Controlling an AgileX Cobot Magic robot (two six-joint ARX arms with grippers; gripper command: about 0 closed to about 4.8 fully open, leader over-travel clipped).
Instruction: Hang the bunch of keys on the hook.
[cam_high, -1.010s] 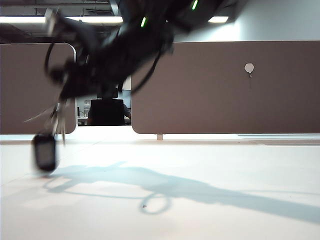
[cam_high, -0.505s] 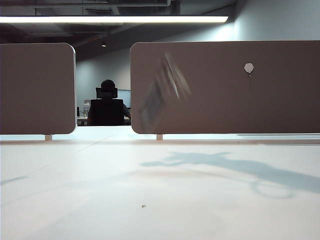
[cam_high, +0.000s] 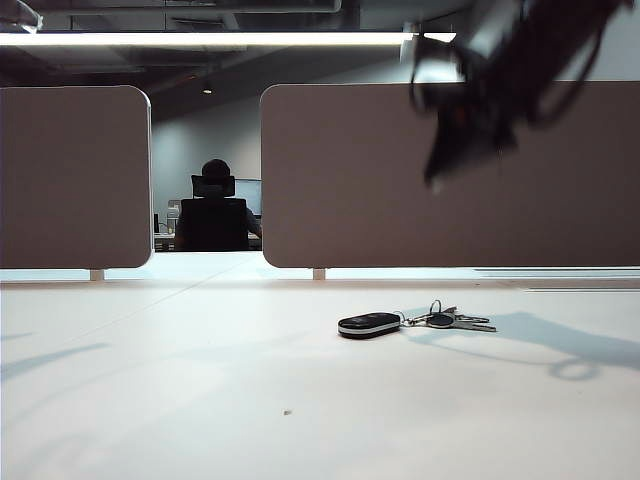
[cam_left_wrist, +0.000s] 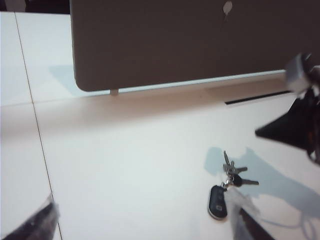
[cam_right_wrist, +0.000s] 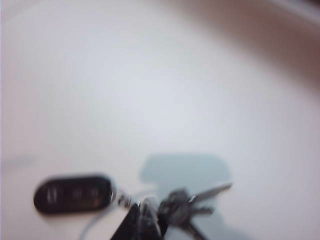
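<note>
The right gripper (cam_right_wrist: 145, 220) is clenched with nothing between its jaws; in the right wrist view its dark tip sits low in the frame, above the wire rings, and whether it touches them cannot be told through the blur. In the exterior view the right arm (cam_high: 490, 100) hangs blurred, high on the right, in front of the grey partition panel (cam_high: 350, 170), well above the table (cam_high: 200, 400). The left gripper (cam_left_wrist: 145, 225) stands released — only the two finger edges show at the margin of the left wrist view, wide apart and holding nothing. The bunch of keys (cam_high: 415, 322) lies flat on the table, black fob (cam_high: 369, 324) toward the left of the exterior view and silver keys (cam_high: 455, 320) fanned to the right. The hook (cam_left_wrist: 227, 7) is visible only in the left wrist view, high on the panel; in the exterior view the arm hides it. Risk assessment: the bunch lies flat and loose, so a pinch on the thin rings is likely to slip or to catch a single key. The prong is small — a swinging fob may pull the ring off line during the approach. If both arms come near the same spot, a collision is also possible.
</note>
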